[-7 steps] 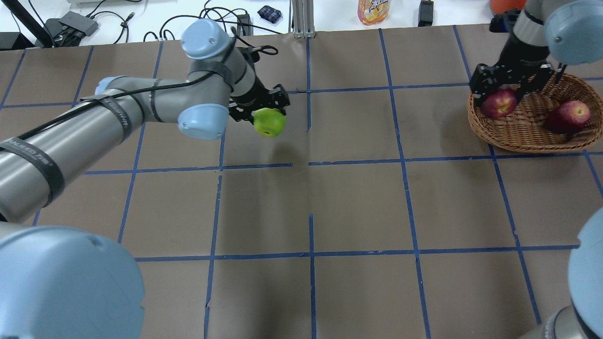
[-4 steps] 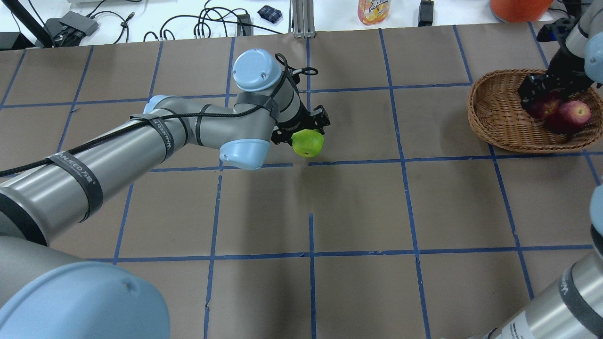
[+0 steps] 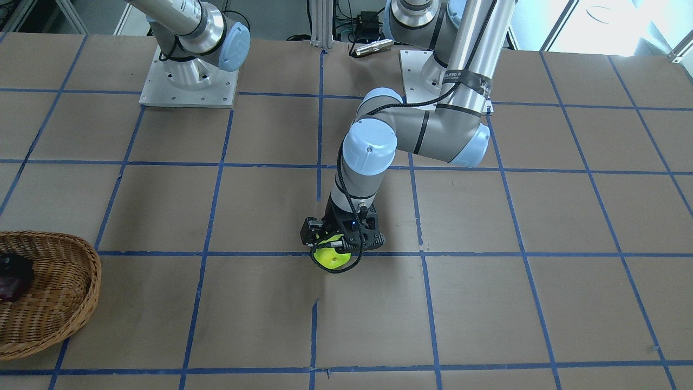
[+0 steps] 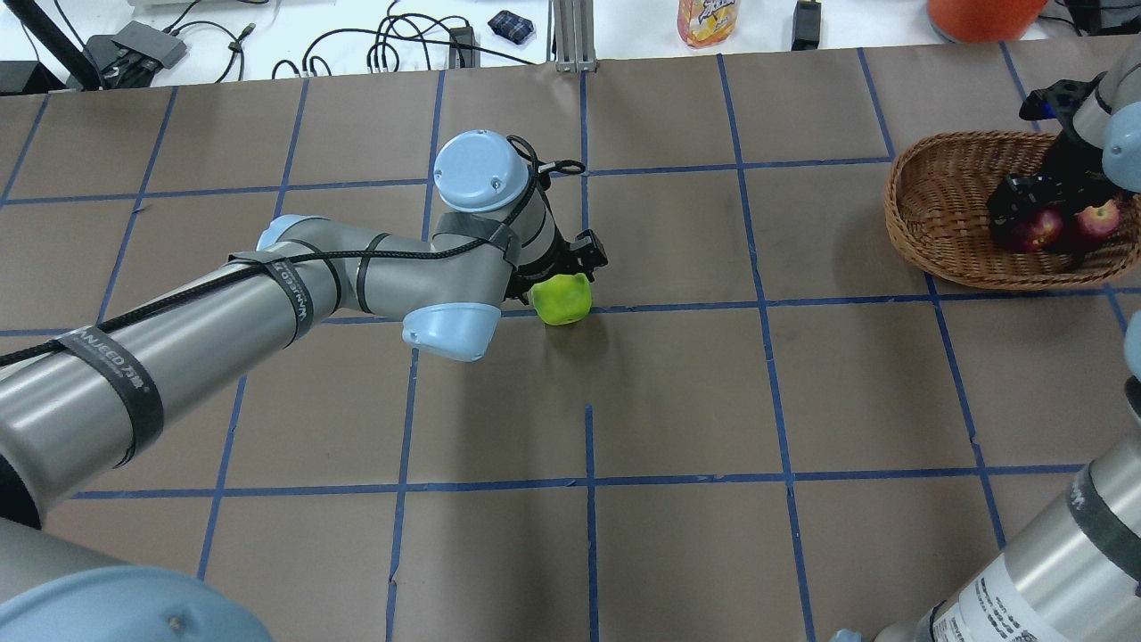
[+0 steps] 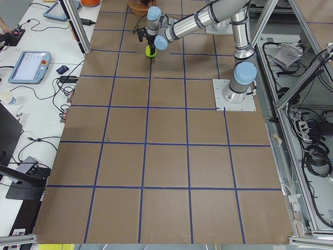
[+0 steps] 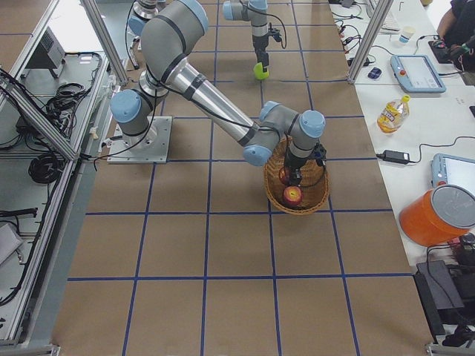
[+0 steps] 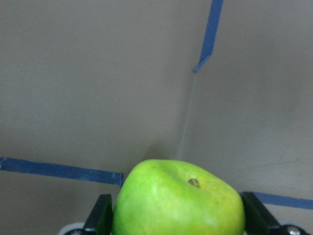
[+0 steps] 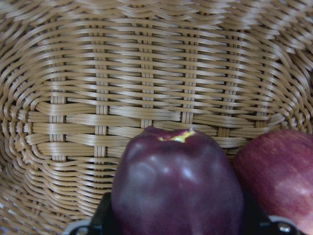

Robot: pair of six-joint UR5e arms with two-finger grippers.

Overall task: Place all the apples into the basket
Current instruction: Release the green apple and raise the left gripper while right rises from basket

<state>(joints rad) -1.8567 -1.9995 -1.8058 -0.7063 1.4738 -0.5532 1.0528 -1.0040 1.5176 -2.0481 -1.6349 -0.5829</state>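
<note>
My left gripper is opening around the lime green apple, low over the table's middle, on a blue tape line; the apple also shows in the front view and fills the left wrist view. The wicker basket stands at the far right. My right gripper is down inside it, shut on the dark maroon apple, which the right wrist view shows just over the weave. The red apple lies in the basket beside it.
A juice bottle, an orange container, cables and boxes lie beyond the table's far edge. The brown table top is marked with a grid of blue tape. The basket sits close to the table's right edge.
My left arm has carried the green apple to the right and lowered it. My right gripper has moved the dark maroon apple from the basket's left rim down beside the red apple.
</note>
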